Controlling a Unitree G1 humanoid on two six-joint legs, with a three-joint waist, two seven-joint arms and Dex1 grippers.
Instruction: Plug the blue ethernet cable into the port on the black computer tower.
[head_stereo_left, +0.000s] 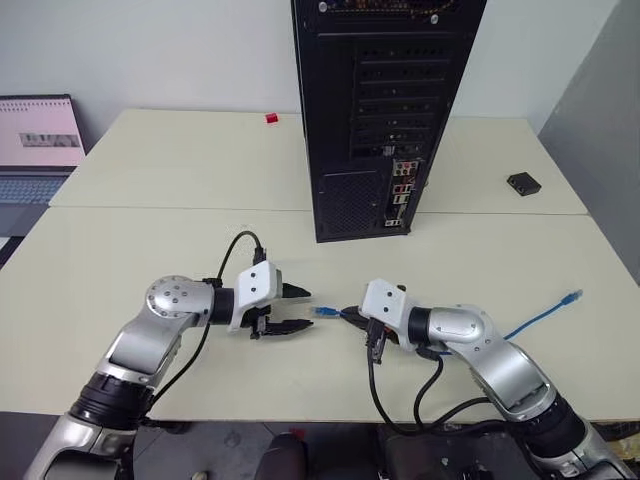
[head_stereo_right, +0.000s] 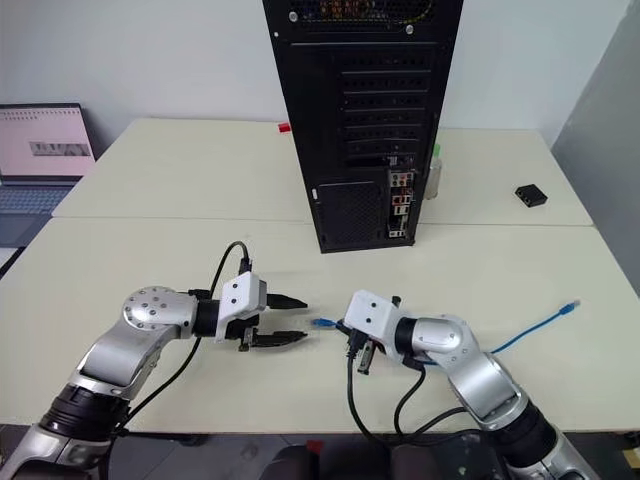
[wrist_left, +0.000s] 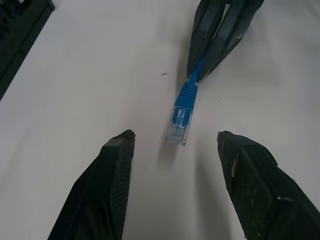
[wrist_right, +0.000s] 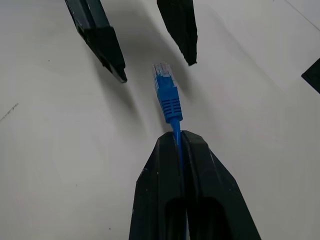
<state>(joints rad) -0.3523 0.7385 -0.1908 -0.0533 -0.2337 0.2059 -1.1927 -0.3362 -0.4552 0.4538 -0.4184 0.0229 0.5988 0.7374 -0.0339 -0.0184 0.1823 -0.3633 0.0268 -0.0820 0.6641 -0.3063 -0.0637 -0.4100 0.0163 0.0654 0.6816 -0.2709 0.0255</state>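
A: Cable (head_stereo_left: 540, 316)?
B: Thin, blue, trailed across the table (head_stereo_left: 130, 250); clear plug (wrist_left: 180, 118) pinched just behind by the closed right gripper (wrist_right: 177, 137).
A: Left gripper (head_stereo_left: 298, 309)?
B: Spread apart, empty, faced at the plug.

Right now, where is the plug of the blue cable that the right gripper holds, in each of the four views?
Left eye: the plug lies between the two grippers.
Right eye: same place.
Left wrist: mid-picture, between the left gripper's open fingers.
Right wrist: just beyond the shut right gripper.
Shared landmark: right gripper's closed fingertips.
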